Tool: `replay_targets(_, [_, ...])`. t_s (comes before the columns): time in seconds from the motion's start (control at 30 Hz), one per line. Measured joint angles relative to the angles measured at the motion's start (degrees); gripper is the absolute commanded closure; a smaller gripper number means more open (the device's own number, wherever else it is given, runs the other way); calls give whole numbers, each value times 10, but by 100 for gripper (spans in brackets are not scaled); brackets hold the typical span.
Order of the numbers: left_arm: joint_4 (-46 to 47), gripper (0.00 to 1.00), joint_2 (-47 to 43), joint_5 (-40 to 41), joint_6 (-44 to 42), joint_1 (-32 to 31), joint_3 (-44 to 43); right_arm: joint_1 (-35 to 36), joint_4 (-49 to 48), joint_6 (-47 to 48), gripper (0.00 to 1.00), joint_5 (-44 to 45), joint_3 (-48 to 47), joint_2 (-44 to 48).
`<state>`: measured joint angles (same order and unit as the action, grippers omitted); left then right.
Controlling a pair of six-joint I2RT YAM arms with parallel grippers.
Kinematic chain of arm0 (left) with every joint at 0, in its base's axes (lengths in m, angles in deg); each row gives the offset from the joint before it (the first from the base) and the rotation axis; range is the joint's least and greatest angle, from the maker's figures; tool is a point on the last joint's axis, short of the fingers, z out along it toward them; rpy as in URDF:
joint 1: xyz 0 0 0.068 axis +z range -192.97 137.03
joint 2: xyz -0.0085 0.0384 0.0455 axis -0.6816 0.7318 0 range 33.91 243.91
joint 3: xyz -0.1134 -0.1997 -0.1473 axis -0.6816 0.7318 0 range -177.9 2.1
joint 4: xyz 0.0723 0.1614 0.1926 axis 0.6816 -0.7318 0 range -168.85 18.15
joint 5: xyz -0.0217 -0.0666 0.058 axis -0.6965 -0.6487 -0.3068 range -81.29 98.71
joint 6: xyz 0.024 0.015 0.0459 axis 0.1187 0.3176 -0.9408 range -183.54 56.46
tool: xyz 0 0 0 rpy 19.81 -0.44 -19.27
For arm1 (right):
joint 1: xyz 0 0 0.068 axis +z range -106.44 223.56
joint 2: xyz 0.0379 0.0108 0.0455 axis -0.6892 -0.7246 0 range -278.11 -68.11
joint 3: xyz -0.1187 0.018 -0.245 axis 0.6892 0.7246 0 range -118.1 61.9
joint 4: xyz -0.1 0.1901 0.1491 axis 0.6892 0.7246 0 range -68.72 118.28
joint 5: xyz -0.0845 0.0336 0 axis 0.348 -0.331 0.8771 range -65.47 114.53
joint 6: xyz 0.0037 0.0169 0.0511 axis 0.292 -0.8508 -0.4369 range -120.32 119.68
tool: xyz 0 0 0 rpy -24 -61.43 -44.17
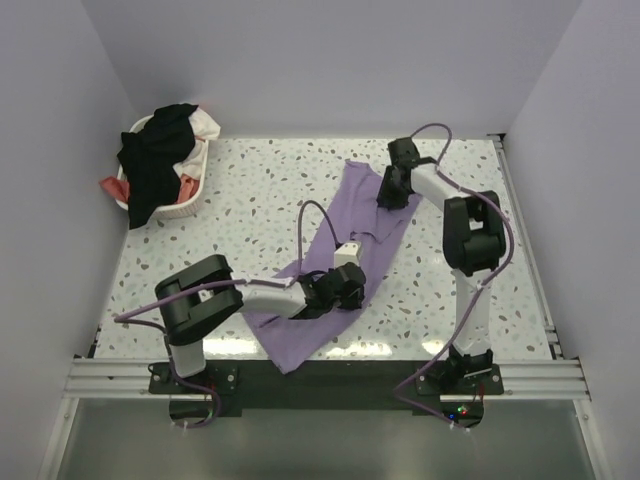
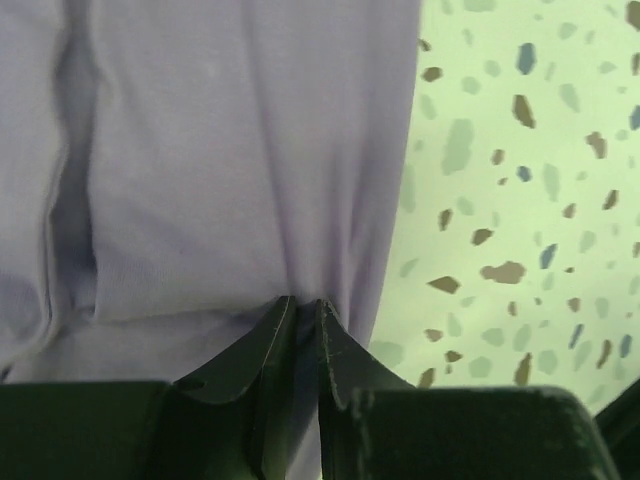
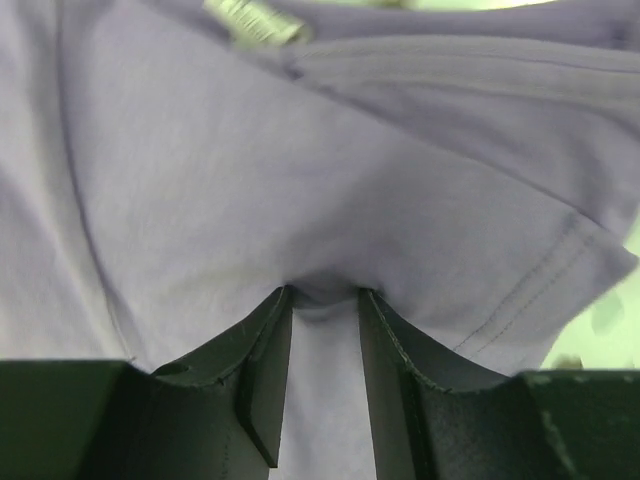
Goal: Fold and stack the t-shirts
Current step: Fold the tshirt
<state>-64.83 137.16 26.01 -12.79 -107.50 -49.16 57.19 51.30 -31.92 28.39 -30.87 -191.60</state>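
Note:
A lavender t-shirt (image 1: 365,215) lies crumpled in a long diagonal strip across the middle of the speckled table. My left gripper (image 1: 345,285) sits over its near part. In the left wrist view its jaws (image 2: 302,300) stand almost together, pinching a fold of the purple cloth (image 2: 240,150) beside the shirt's edge. My right gripper (image 1: 392,188) is at the shirt's far end. In the right wrist view it (image 3: 325,292) holds a thicker bunch of cloth (image 3: 330,180), which puckers at the tips. A bit of bare table shows just beyond it.
A white laundry basket (image 1: 192,205) stands at the far left corner, with black (image 1: 160,155), white (image 1: 205,125) and coral (image 1: 112,186) shirts spilling over it. Bare speckled table (image 2: 520,200) lies right of the left gripper. White walls close in the table on three sides.

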Motion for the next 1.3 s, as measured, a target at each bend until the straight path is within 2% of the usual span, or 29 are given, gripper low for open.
replay_targets(0.1, [5,76,27,-28,17,-4,-34,6,52,35,57,-2,-118,-67])
replay_targets(0.2, [-21,66,46,-50,20,-4,-78,13,95,68,50,2,-205,-114])
replay_targets(0.33, [-67,60,21,-47,9,-3,-100,16,113,98,46,11,-238,-130])
replay_targets(0.43, [-94,58,-45,-30,4,4,-69,15,120,111,46,12,-238,-127])
replay_targets(0.53, [-120,59,-124,-3,2,12,-22,16,123,116,46,12,-222,-108])
replay_targets(0.7, [-150,65,-212,34,7,15,65,26,110,115,46,19,-149,-15])
replay_targets(0.9, [-196,67,-226,51,25,8,142,51,61,110,46,22,-67,61])
replay_targets(1.3, [-199,72,-214,79,86,-71,158,69,30,108,46,14,7,39])
